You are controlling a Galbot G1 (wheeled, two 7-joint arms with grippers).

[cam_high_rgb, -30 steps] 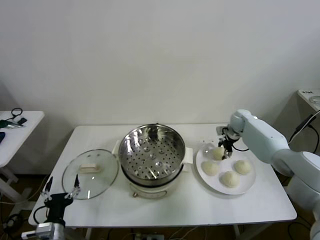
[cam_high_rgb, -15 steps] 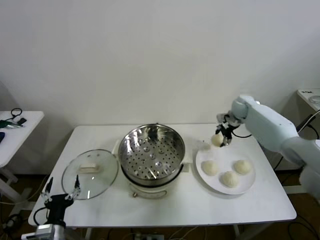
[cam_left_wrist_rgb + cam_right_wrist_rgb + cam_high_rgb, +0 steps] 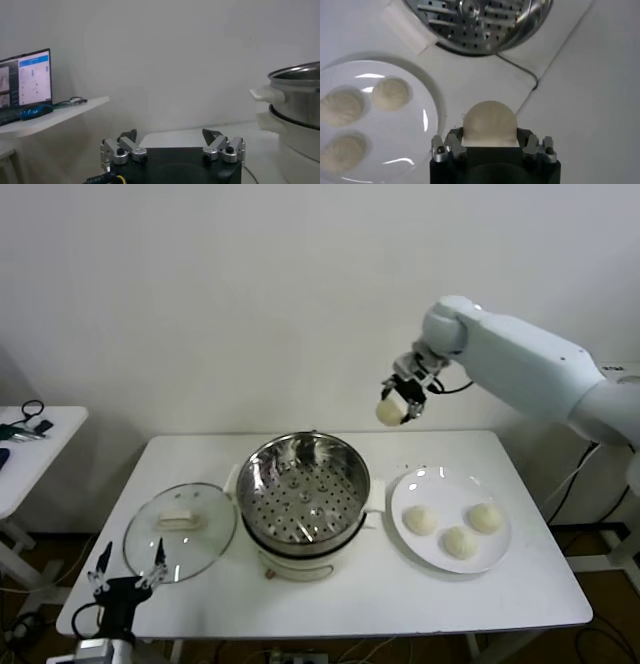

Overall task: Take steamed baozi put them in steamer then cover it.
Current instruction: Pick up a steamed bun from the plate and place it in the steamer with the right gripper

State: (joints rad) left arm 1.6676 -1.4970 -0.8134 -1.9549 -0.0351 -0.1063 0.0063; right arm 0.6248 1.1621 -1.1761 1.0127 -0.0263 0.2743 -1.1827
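Round cream-white steamed baozi point(image 3: 389, 412) carried high, clamped in right gripper point(image 3: 398, 401), likely to clear rim of shiny perforated steel steamer point(image 3: 303, 487). Three more left on flat white plate point(image 3: 497, 551). Left gripper point(image 3: 128, 567) parked low beside clear glass cover point(image 3: 180, 531), jaws spread, empty.

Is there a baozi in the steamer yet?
No, the steamer shows only its bare perforated tray; three baozi sit on the plate, one in the right gripper.

I see a plain white wall point(image 3: 250, 284) behind the white table point(image 3: 330, 594), a side table point(image 3: 30, 449) left, possibly dim floor below.
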